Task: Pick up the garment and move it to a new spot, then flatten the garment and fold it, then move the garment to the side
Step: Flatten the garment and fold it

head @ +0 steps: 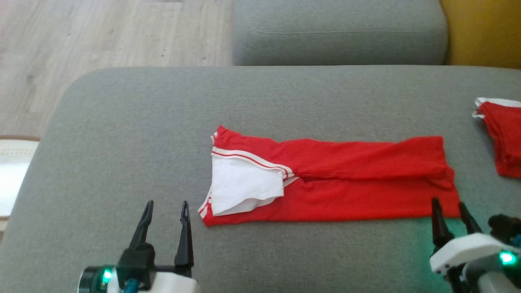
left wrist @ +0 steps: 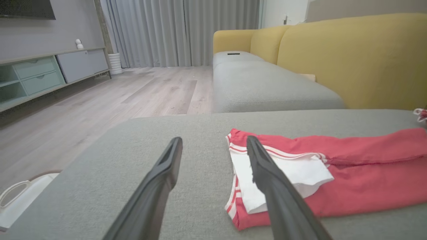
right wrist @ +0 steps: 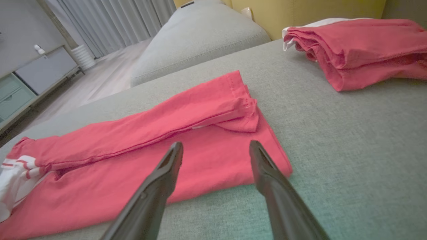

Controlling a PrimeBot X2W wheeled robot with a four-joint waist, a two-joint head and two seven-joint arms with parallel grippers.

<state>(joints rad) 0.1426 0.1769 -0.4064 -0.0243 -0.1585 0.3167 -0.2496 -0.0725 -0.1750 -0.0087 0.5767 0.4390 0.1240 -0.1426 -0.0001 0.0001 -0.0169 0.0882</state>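
The red garment lies half folded, a long strip near the front edge of the sofa. The left tool and the right tool hang open by its ends. I think they must pinch and fold next.

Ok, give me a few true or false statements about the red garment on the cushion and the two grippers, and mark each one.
1. The red garment lies as a long folded strip on the grey cushion. True.
2. The left gripper is shut on the garment's white part. False: it is open, holds nothing, and sits beside that end of the garment.
3. A second red garment lies folded to the right, apart from the first. True.
4. The right gripper is over the wooden floor. False: it is open at the garment's near right corner, over the cushion.
5. The white part is at the end nearer the right gripper. False: it is at the end nearer the left gripper.
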